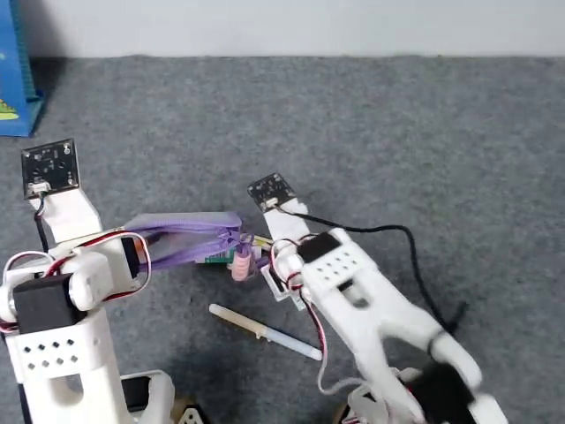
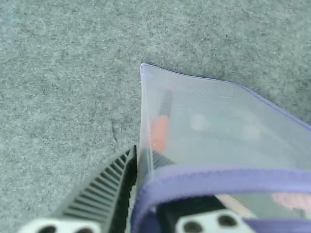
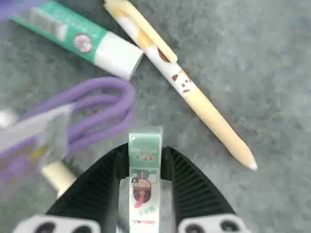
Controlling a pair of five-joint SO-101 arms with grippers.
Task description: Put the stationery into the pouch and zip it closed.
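Note:
A translucent pouch (image 1: 185, 237) with purple trim is held off the grey carpet, and my left gripper (image 1: 141, 249) is shut on one end of it. In the left wrist view its fingers (image 2: 104, 187) clamp the pouch (image 2: 214, 121) at the purple rim. My right gripper (image 3: 145, 153) is shut on a small green-and-white eraser (image 3: 144, 184) and sits at the pouch's other end (image 1: 252, 256). Beneath it lie a green glue stick (image 3: 73, 35), a yellow pen (image 3: 194, 97) and the pouch's purple loop (image 3: 97, 109). A cream pen (image 1: 265, 331) lies nearer the arm bases.
A blue box (image 1: 16, 79) stands at the far left edge. The right arm's black cable (image 1: 415, 265) trails over the carpet to the right. A small pink piece (image 1: 240, 263) hangs at the pouch mouth.

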